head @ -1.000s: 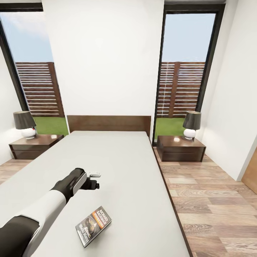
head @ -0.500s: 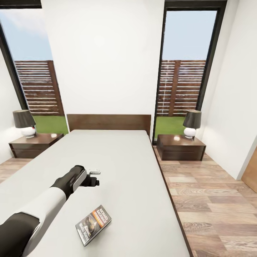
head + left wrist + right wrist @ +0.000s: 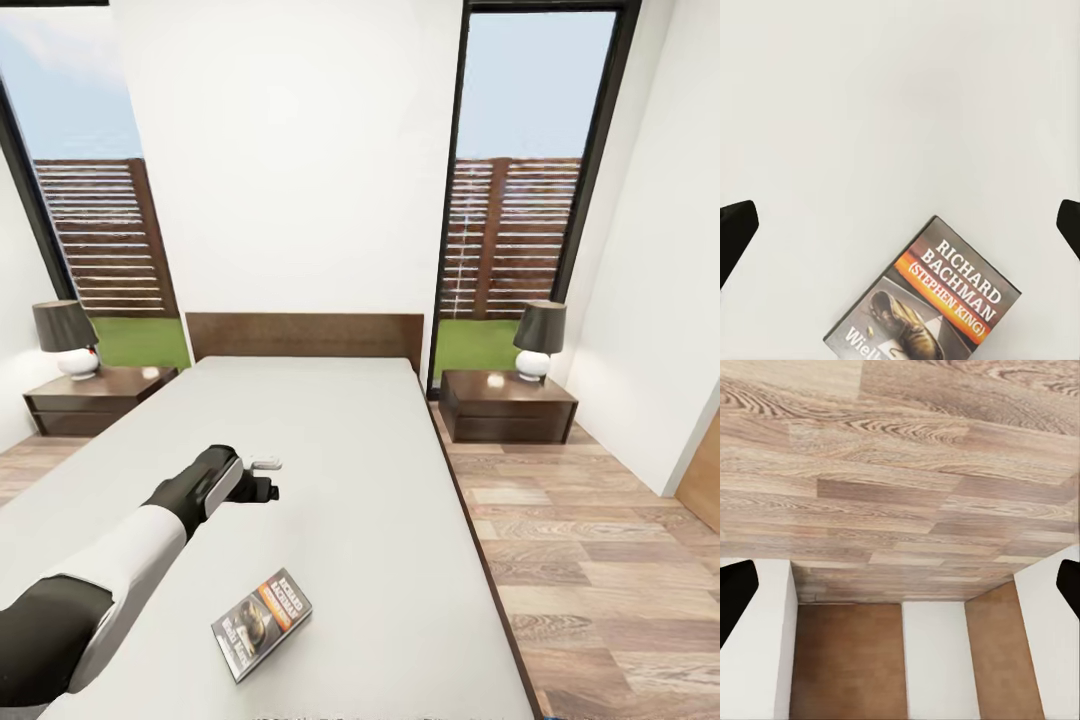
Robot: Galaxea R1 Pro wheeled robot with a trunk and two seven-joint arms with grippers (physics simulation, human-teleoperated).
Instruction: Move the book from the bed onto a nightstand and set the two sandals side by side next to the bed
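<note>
Closest to where the robot stands, the book point(image 3: 261, 623) lies flat on the bed point(image 3: 340, 470), cover up, near the foot end and turned at a slant, with bare grey mattress all round it. It looks thin, light and fairly stiff, but lying flush on a soft surface it offers no edge to slip under; I would guess the best hold is across one of the long edges, pressing a finger into the mattress to get beneath, since the glossy cover may slide if pinched from the top alone.

A little beyond it, the left gripper point(image 3: 268, 478) hangs above the mattress, its fingers spread wide and empty, dark tips at either side in the wrist view with the book point(image 3: 932, 300) below them. The right gripper's fingers are likewise parted over plank flooring point(image 3: 907, 472).

Farther off, a nightstand point(image 3: 508, 405) with a lamp point(image 3: 540, 340) stands on each side of the headboard.
</note>
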